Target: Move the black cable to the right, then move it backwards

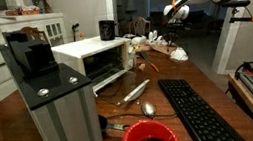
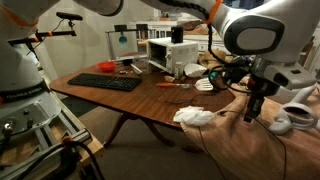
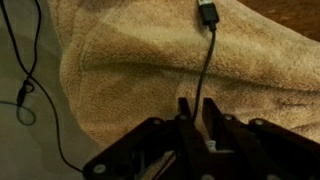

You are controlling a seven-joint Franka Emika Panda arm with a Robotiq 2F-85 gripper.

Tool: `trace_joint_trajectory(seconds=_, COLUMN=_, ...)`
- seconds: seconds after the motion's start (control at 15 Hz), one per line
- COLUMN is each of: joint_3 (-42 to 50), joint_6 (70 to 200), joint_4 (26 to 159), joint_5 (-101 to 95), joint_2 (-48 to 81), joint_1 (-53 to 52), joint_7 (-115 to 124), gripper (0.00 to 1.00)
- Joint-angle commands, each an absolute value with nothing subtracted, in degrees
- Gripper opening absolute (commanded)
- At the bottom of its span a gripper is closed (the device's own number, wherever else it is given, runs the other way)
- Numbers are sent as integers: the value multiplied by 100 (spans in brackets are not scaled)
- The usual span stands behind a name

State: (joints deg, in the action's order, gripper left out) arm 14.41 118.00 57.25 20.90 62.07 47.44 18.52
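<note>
In the wrist view the black cable point(image 3: 208, 55) runs down over a beige towel point(image 3: 130, 70), its plug end point(image 3: 207, 14) lying at the top. The lower part of the cable passes straight between my gripper's point(image 3: 196, 104) two dark fingers, which stand close together and are closing on it. In an exterior view the gripper point(image 2: 252, 110) points down over the brown-beige cloth point(image 2: 255, 145) beside the table's near corner. The cable itself can be made out there as a thin dark line. Another exterior view shows the arm's wrist point(image 1: 176, 10) far back, beyond the table.
A second thin black wire point(image 3: 25, 85) loops over the grey surface left of the towel. On the wooden table point(image 2: 150, 100) lie a keyboard point(image 2: 105, 82), a white cloth point(image 2: 195, 116), a toaster oven point(image 1: 92, 57), a spoon point(image 1: 147, 109) and a red cup point(image 1: 147, 138).
</note>
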Motion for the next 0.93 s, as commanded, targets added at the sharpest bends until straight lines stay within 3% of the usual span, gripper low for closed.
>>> trace_joint_trajectory(seconds=0.0, joint_3=1348, joint_6=11971, joint_4=5785, joint_5=2194, joint_2=6193, joint_1=4816, joint_7=1671, gripper=1)
trace_joint_trajectory(seconds=0.47, joint_3=1362, joint_6=12032, joint_4=6218, joint_5=2181, joint_2=5803, joint_1=4784, joint_7=1325, gripper=1)
trace_joint_trajectory(seconds=0.87, joint_3=1349, joint_6=12204, joint_4=7385, joint_5=2130, joint_2=4971, joint_1=4670, joint_7=355, gripper=1)
